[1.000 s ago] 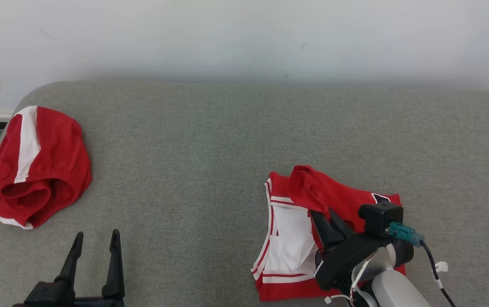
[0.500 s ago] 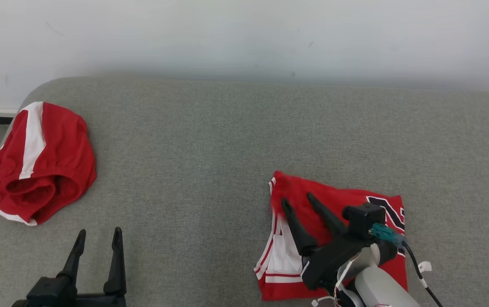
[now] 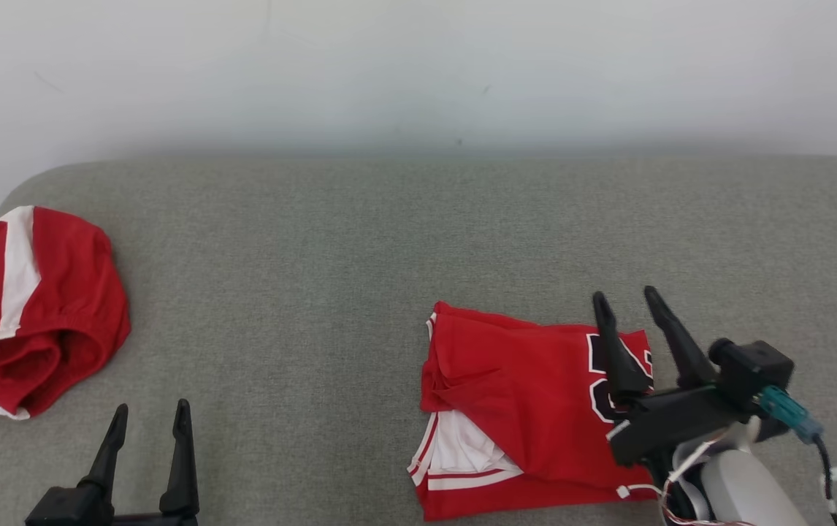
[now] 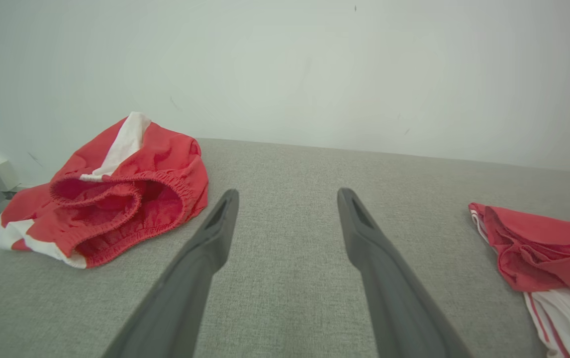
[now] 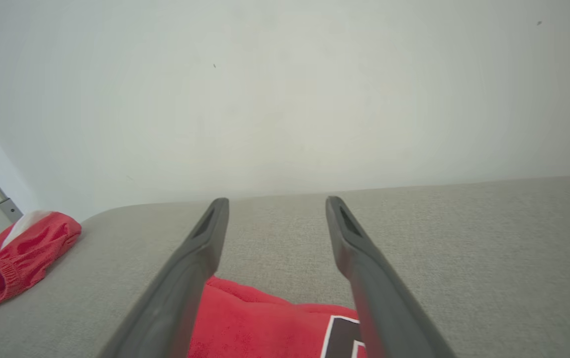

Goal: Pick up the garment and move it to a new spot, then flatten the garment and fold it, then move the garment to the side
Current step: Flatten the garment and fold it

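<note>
- The grey padded surface [image 3: 360,234] stretches wide under everything, so there's plenty of bare room for a slide to the side.
- The red jersey [image 3: 528,394] lies right of centre in a compact folded block, with a white inner layer peeking out at its near-left corner. The fold looks done to me, the sideways move not yet.
- Crumpled red shorts [image 3: 39,314] sit well apart at far left, out of the way.
- The right gripper [image 3: 626,296] hovers over the jersey's numbered end, fingers spread, gripping nothing.
- The left gripper [image 3: 152,406] sits low at left, fingers parted and empty, near neither cloth.
</note>
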`<state>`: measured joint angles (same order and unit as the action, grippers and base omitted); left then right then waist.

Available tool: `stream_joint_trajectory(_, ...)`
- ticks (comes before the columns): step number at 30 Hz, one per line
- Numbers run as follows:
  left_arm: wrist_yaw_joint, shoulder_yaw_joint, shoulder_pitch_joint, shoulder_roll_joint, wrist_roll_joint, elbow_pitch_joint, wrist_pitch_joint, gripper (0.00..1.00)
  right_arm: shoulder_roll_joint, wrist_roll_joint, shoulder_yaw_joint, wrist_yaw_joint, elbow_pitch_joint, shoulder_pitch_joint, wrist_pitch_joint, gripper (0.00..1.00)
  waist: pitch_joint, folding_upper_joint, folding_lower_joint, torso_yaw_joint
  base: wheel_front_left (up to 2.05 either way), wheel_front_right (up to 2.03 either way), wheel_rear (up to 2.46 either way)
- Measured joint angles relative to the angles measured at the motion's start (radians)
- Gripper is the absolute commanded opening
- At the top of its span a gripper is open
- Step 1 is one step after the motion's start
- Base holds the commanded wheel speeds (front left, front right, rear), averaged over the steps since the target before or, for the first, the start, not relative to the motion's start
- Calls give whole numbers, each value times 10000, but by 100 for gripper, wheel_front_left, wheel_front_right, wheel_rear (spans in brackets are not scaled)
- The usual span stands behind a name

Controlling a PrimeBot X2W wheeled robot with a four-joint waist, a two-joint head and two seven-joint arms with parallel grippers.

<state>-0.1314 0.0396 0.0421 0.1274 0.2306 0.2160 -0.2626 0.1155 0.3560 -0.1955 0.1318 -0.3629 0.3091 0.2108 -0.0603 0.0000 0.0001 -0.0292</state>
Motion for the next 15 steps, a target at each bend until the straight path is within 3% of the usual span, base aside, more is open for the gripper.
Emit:
stream_joint_trajectory(14, 0, 119, -227, -23, -79, -351, 0, 100, 100, -326, 1244, 0, 1281, -1589, -313, 100, 125, 0, -2, 252, 0, 0, 0)
stream_joint_trajectory(15, 0, 148, -235, -25, -107, -393, 0, 100, 105, -334, 1290, 0, 1275, -1617, -313, 62, 126, 0, -2, 239, 0, 0, 0)
